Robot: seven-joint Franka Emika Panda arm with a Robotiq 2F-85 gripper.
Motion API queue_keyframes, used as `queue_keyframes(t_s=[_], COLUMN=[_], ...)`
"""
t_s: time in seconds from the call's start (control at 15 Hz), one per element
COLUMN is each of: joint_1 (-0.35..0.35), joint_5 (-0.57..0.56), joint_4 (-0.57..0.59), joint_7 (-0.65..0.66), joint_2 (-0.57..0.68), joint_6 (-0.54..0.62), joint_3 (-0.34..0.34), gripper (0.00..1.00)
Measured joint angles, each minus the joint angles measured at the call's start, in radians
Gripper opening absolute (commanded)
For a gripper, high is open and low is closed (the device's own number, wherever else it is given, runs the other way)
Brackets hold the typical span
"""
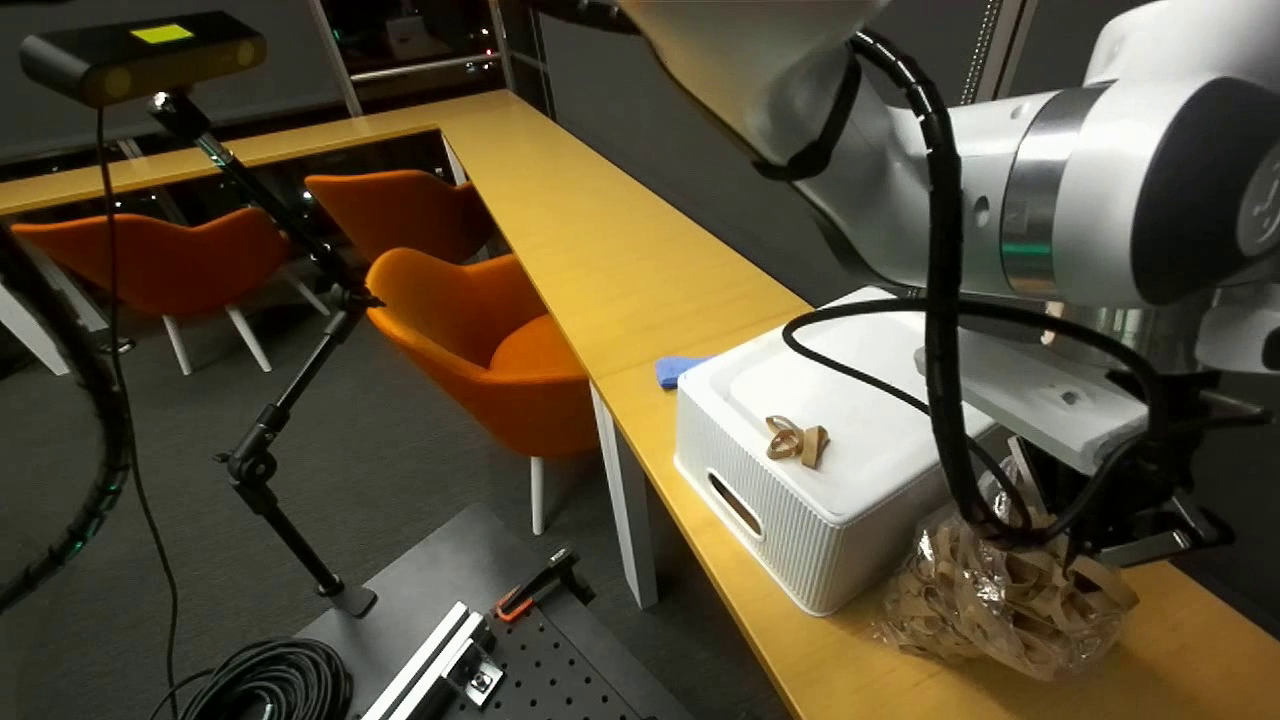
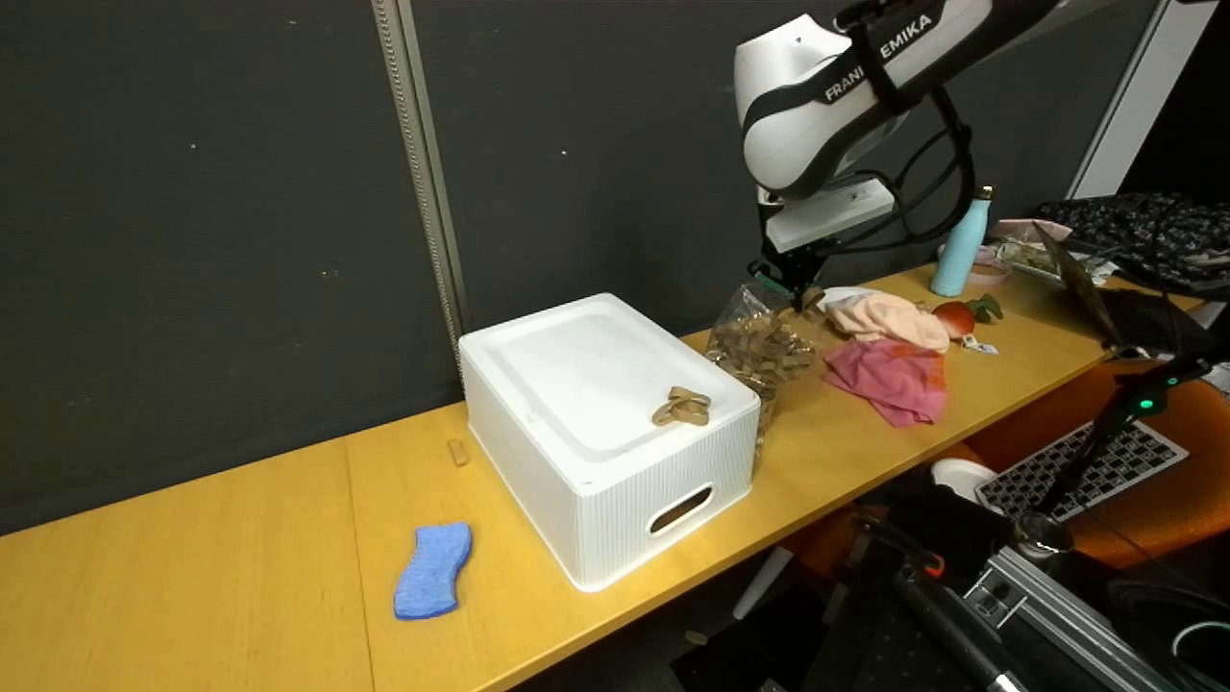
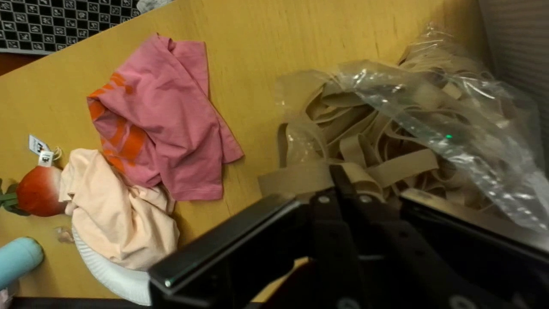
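- One tan band [image 3: 296, 179] sits at the tips of the closed end effector [image 3: 339, 176], which appears to pinch it at the mouth of a clear plastic bag [image 3: 454, 141].
- That bag rests on the tabletop [image 2: 240, 557], crowded with similar bands [image 3: 403, 166], several uncovered close to the tips; whether the pinched one is free of its neighbours cannot be told.
- The step in hand looks like putting a band into the bag.
- The next move seems to call for opening the fingers and letting the band go at the bag.
- Just beside the bag stands a white box [image 2: 577, 384], a small cluster of loose bands [image 2: 684, 407] on top of it.
- Away from the box lie a pink cloth [image 3: 167, 116] and a peach cloth [image 3: 120, 214], the latter partly over a white plate [image 3: 111, 277], with a strawberry-shaped toy [image 3: 40, 191] beside it.
- On the box's opposite side, a blue sponge [image 2: 434, 574] rests.
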Motion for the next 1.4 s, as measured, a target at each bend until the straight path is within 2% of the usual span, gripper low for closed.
queue_keyframes(t_s=[0.53, 0.67, 1.33, 1.4], joint_1=[0.056, 0.051, 0.060, 0.063], joint_5=[0.003, 0.003, 0.006, 0.015], joint_4=[0.037, 0.042, 0.068, 0.068], joint_7=[0.033, 0.033, 0.034, 0.033], joint_2=[0.009, 0.024, 0.028, 0.015], joint_6=[0.007, 0.023, 0.046, 0.037], joint_3=[0.009, 0.005, 0.006, 0.010], gripper=[0.01, 0.30, 0.99, 1.00])
